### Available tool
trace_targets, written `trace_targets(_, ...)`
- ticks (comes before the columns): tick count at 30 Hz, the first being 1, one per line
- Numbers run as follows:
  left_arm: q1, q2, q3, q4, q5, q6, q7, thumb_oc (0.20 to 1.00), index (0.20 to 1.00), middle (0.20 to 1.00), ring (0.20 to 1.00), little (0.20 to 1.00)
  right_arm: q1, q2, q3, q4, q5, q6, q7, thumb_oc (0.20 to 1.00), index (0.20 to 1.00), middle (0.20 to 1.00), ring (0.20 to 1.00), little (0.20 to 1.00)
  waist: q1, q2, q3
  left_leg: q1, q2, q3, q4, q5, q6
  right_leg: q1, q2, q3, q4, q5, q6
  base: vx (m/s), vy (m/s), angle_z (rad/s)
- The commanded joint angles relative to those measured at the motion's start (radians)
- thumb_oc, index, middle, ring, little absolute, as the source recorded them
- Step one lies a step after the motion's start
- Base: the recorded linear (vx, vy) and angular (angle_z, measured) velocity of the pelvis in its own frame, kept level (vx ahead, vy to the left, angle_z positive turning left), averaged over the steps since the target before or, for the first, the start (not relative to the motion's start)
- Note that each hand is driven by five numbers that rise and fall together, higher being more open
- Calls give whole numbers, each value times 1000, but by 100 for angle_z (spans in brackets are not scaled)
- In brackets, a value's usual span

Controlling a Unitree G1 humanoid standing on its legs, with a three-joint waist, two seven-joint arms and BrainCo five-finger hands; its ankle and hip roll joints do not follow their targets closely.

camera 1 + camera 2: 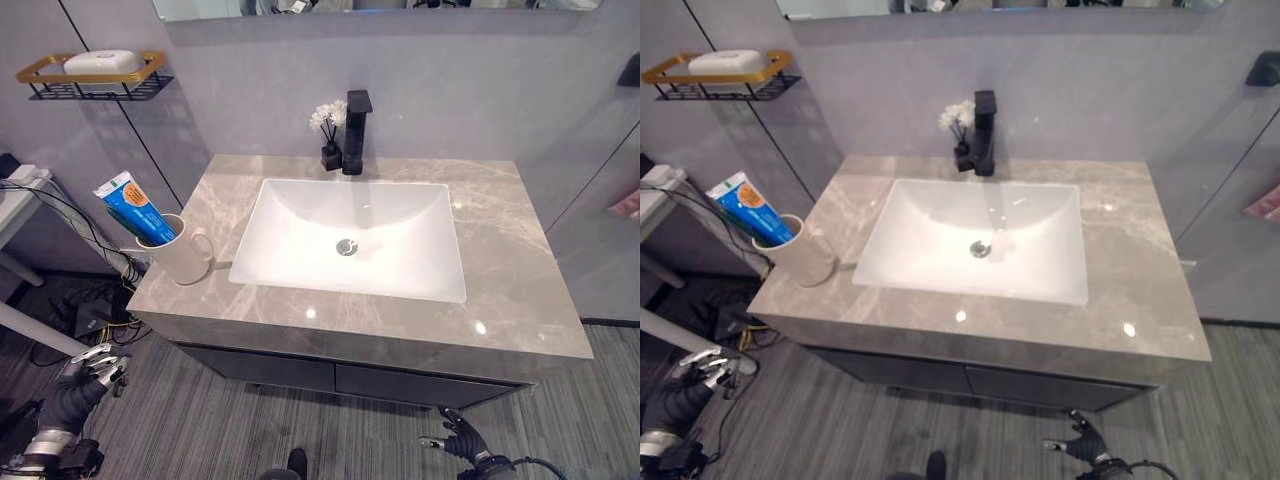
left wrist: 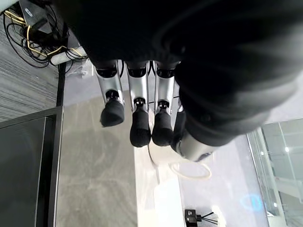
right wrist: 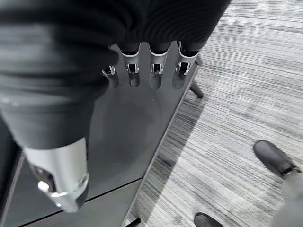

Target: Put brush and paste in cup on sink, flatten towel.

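The robot's left hand [image 1: 88, 372] hangs low beside the front left corner of the grey marble-patterned vanity counter [image 1: 500, 270], its silver dark-tipped fingers [image 2: 137, 118] bent in and nearly closed, holding nothing. Above and just beyond that hand, on the counter's near left corner, stands the cream ceramic cup with a side handle [image 1: 180, 252], and the blue and white toothpaste tube with an orange patch [image 1: 130, 205] leans out of its mouth together with a dark green brush handle [image 1: 128, 228] beside it. The right hand [image 1: 458, 443] hangs below the counter's front edge on the other side, before the dark cabinet front [image 3: 128, 142], fingers relaxed and empty. Farther from both hands lies the white rectangular basin [image 1: 350, 240] sunk in the counter, and behind it the black tall faucet [image 1: 354, 130] with a small black vase of white flowers [image 1: 328, 128] just beside it. Up on the wall beyond the left hand, a gold-rimmed black wire shelf [image 1: 95, 78] carries a white soap bar [image 1: 100, 62].
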Motion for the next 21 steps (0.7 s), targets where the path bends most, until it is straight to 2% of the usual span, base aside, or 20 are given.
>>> trace_targets(1, -47, 45, 89, 3, 16, -75, 38, 200, 200, 200, 200, 200, -71, -17, -2, 4, -27, -27, -25, 1000, 1000, 1000, 1000, 1000, 14, -51, 26, -52, 1, -11, 4, 35, 3, -10, -82, 40, -1, 63, 61, -4, 25, -3)
trace_targets(11, -126, 45, 60, 16, 63, -81, 84, 200, 200, 200, 200, 200, -102, -25, -5, 7, -42, -10, -43, 1000, 1000, 1000, 1000, 1000, -14, -36, 39, -67, -8, 4, 4, 30, 5, -34, -95, 53, -1, 71, 68, 6, 10, 0)
trace_targets(16, -174, 28, 46, 52, -13, -75, 105, 200, 200, 200, 200, 200, -125, -34, -4, -21, -59, -5, -66, 1000, 1000, 1000, 1000, 1000, -35, -25, 62, -97, -8, 23, 4, 35, 5, -83, -99, 80, -1, 83, 69, -24, 16, -14)
trace_targets(21, -179, 34, 62, 55, -1, -86, 118, 200, 200, 200, 200, 200, -136, -43, -11, -8, -73, 0, -76, 1000, 1000, 1000, 1000, 1000, -40, -23, 84, -107, -13, 36, 4, 36, 9, -100, -103, 93, -1, 86, 69, 8, 19, -13)
